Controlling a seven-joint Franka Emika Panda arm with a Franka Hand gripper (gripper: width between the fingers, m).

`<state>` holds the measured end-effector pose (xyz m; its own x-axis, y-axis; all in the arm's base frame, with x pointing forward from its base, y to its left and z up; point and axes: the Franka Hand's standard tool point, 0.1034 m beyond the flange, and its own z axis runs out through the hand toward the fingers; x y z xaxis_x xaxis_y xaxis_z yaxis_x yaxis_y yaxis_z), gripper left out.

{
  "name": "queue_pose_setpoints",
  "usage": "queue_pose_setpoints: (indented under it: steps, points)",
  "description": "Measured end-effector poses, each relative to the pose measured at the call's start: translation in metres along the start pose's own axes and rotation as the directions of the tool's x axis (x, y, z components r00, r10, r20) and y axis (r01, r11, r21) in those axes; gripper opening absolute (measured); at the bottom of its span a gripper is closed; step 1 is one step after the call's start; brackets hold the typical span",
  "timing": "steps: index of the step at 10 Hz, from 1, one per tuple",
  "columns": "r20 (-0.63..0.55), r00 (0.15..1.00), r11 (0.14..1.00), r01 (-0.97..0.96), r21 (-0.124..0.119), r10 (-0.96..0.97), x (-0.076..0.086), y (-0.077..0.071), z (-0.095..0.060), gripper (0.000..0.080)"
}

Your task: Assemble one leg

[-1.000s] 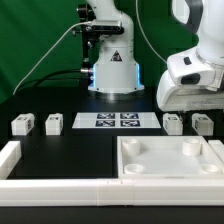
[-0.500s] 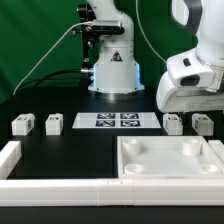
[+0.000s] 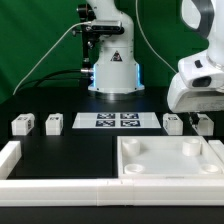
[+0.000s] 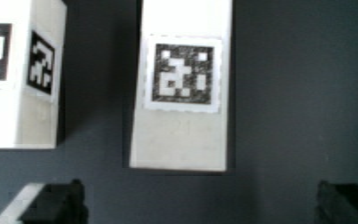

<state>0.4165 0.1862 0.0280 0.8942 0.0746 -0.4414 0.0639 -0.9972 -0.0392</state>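
My gripper (image 4: 201,205) hangs open over the leg (image 4: 179,95) at the exterior view's right; a second leg (image 4: 19,75) just beside it could catch a finger on descent.

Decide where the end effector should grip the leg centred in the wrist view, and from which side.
Best grip the leg across its two long side faces, mid-length, coming straight down. It lies flat, marker up, its narrow width lined up between the fingers of the open end effector. A neighbouring leg lies close, so one finger must enter that gap.
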Motion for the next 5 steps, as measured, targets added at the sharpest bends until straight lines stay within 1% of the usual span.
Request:
queue_pose_setpoints:
  steps: [1,2,3,4,5]
  points:
    - [0.038,0.999,1.0,-0.002,-0.005,0.002,-0.002,0.002,0.001,0.0649]
    - [0.033,0.999,1.0,-0.003,-0.003,0.003,0.001,0.002,0.001,0.0649]
    - [0.061,0.998,1.0,-0.001,-0.007,0.002,-0.003,0.003,0.002,0.0649]
    - [0.2,0.98,1.0,0.003,-0.024,0.002,-0.013,0.007,0.004,0.0649]
    - [0.242,0.97,1.0,-0.005,-0.024,0.01,-0.005,0.005,0.007,0.0649]
